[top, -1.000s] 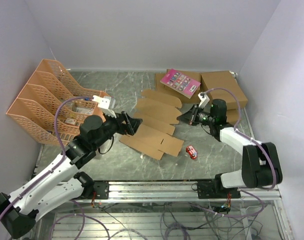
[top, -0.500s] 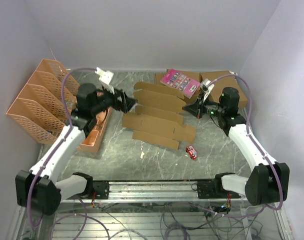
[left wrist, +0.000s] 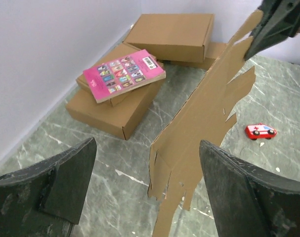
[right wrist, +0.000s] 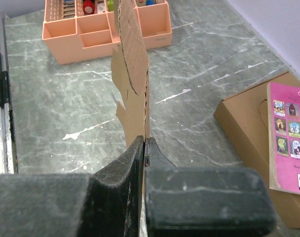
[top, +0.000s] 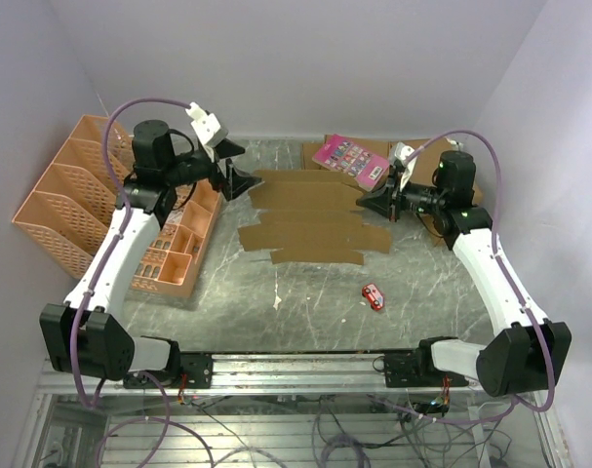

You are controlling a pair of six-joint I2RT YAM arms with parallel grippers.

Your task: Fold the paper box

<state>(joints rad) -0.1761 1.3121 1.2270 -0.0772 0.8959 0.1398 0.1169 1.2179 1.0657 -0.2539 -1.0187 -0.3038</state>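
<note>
The paper box (top: 310, 219) is a flat brown die-cut sheet with many flaps, spread out over the middle of the table. My right gripper (top: 372, 203) is shut on its right edge; the right wrist view shows the sheet (right wrist: 132, 64) edge-on, pinched between the pads (right wrist: 146, 148). My left gripper (top: 235, 168) stands open at the sheet's far left corner. In the left wrist view the sheet's near end (left wrist: 204, 128) lies between the wide-apart fingers (left wrist: 147, 177) and touches neither. The right gripper (left wrist: 280, 22) shows at the sheet's far end.
An orange file rack (top: 66, 200) and a pink organiser tray (top: 174, 249) stand at the left. Larger brown boxes (top: 427, 161) sit at the back right, one under a pink booklet (top: 351, 161). A small red toy car (top: 373, 295) lies near the front right.
Both arms have risen and swung toward the back. The right gripper has carried the sheet with it and turned it square to the table. The left gripper stayed open.
</note>
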